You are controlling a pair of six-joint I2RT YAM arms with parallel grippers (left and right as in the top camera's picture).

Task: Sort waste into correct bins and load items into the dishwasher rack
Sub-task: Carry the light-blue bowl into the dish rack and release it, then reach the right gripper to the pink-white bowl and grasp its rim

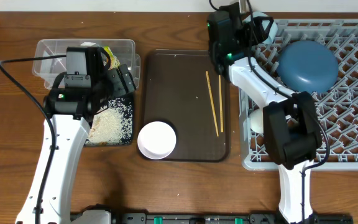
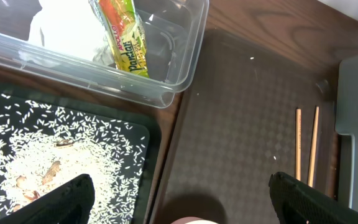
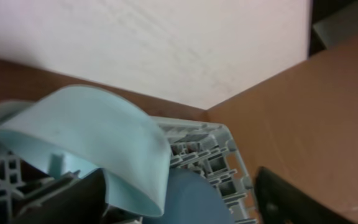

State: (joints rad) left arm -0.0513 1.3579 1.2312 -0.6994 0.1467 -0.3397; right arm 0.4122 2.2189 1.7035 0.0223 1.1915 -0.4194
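Two thin light wooden chopsticks [image 1: 215, 102] lie side by side on the right part of the dark brown serving tray [image 1: 179, 87], long axes running front to back, just beside the grey pegged dishwasher rack [image 1: 353, 143]. The right gripper [image 3: 179, 199], its fingers spread over the tilted light blue bowl [image 3: 92, 137] in the rack, is nearer to them than the left gripper [image 2: 185, 199], whose fingers are likewise spread.

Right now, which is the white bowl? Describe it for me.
Find the big dark brown rectangular serving tray at the table's middle, left of the grey plastic dishwasher rack. On its left corner on the robot's side sits the round white bowl. It is the only round thing there; its neighbours are two thin wooden chopsticks.
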